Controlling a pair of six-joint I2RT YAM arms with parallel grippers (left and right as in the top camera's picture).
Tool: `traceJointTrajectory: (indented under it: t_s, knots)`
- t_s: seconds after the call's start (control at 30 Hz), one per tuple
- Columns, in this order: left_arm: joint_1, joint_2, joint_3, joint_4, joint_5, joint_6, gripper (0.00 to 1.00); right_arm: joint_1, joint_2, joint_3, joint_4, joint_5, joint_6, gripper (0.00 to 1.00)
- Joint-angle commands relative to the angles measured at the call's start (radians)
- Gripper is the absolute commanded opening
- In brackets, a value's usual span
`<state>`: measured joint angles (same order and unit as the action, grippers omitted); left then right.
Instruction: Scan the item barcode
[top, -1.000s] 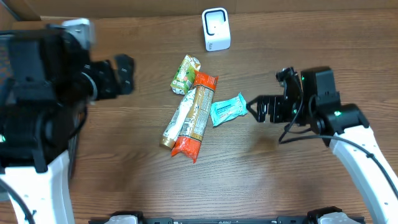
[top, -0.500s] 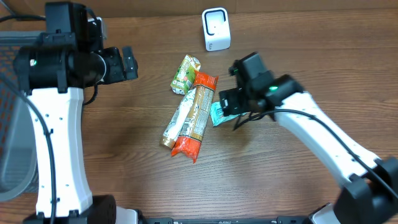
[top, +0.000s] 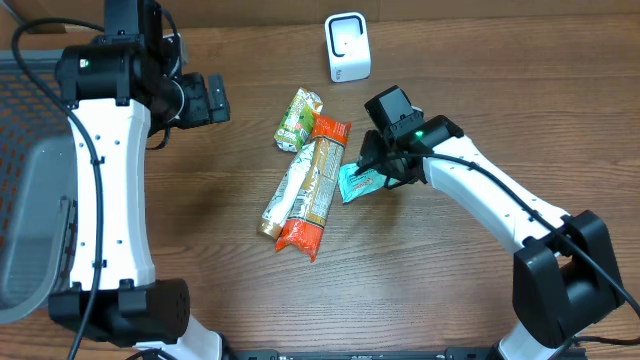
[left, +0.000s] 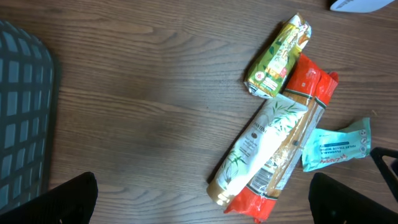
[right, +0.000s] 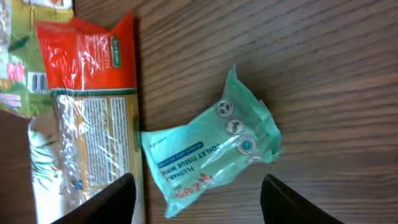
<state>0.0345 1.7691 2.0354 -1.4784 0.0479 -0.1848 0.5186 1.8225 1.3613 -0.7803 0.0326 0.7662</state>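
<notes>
right end effector (right: 198, 183): low over the toilet tissue wipes packet (right: 208, 152), jaws partly apart and straddling it. One finger (right: 112, 200) stands on the side toward the red-ended packet (right: 87, 68), the other on the far side. Bare wood shows between each finger and the wrapper, so nothing is gripped.
left end effector (top: 212, 98): held over the back-left part of the bench (top: 420, 290), well apart from every packet. Its jaws are wide with nothing between them.
toilet tissue wipes packet: teal, lying flat on the bench with its printed face up and tilted. It sits on the right side of the cluster, with one corner just beside the red-ended packet. Whether the two touch cannot be told.
red-ended packet: long, with a clear middle, lying diagonally near the middle of the bench.
white-and-green packet (top: 285, 195): long, lying alongside the red-ended packet on its left and touching it.
green packet (top: 298, 119): short, at the back end of the cluster, against the top end of the red-ended packet.
barcode scanner (top: 347, 47): white and upright, near the back edge of the bench, behind the cluster and apart from all the packets.
mesh basket (top: 25, 150): grey, at the left edge beside the left arm.
</notes>
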Motion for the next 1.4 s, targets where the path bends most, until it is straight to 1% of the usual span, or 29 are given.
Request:
traceJointTrajectory:
  t_s: [0.0,0.1,0.23,0.4,0.53,0.63,0.73,0.8,0.87,0.93,1.03,1.1,1.23,1.3,1.37]
  knots:
    - [0.005,0.025,0.000,-0.002,0.000,-0.010,1.00,0.002,0.007,-0.037,0.028,-0.001,0.103,0.65]
    - [0.005,0.037,0.000,-0.002,0.000,-0.010,1.00,0.002,0.014,-0.064,0.060,-0.001,0.103,0.64]
    - [0.005,0.044,0.000,-0.002,0.000,-0.010,1.00,0.002,0.030,-0.116,0.097,-0.003,0.154,0.61]
    - [0.005,0.044,0.000,-0.002,0.000,-0.010,1.00,0.003,0.037,-0.162,0.154,-0.019,0.155,0.57]
    - [0.005,0.044,0.000,-0.002,0.000,-0.010,1.00,0.003,0.037,-0.201,0.198,-0.019,0.204,0.56]
    - [0.004,0.044,0.000,-0.002,0.000,-0.010,1.00,0.004,0.037,-0.259,0.272,-0.026,0.254,0.56]
    - [0.005,0.044,0.000,-0.002,0.000,-0.010,1.00,0.004,0.037,-0.315,0.357,-0.038,0.260,0.55]
    - [0.005,0.044,0.000,-0.002,0.000,-0.010,1.00,0.004,0.037,-0.352,0.417,-0.038,0.260,0.50]
    - [0.005,0.044,0.000,-0.002,0.000,-0.010,1.00,0.004,0.037,-0.368,0.438,-0.038,0.260,0.41]
    - [0.005,0.044,0.000,-0.002,0.000,-0.010,1.00,0.004,0.037,-0.374,0.442,-0.037,0.259,0.25]
    - [0.005,0.044,0.000,-0.002,0.000,-0.010,1.00,0.004,0.037,-0.374,0.431,-0.041,0.254,0.05]
    - [0.005,0.044,0.000,-0.002,0.000,-0.010,0.99,0.003,0.037,-0.372,0.431,-0.073,0.227,0.04]
    - [0.005,0.044,0.000,-0.002,0.000,-0.010,1.00,-0.021,0.014,-0.338,0.414,-0.171,0.065,0.04]
    - [0.005,0.044,0.000,-0.002,0.000,-0.010,1.00,-0.044,-0.020,-0.303,0.345,-0.181,0.004,0.04]
    - [0.005,0.044,0.000,-0.002,0.000,-0.010,1.00,-0.068,-0.070,-0.243,0.217,-0.180,-0.045,0.04]
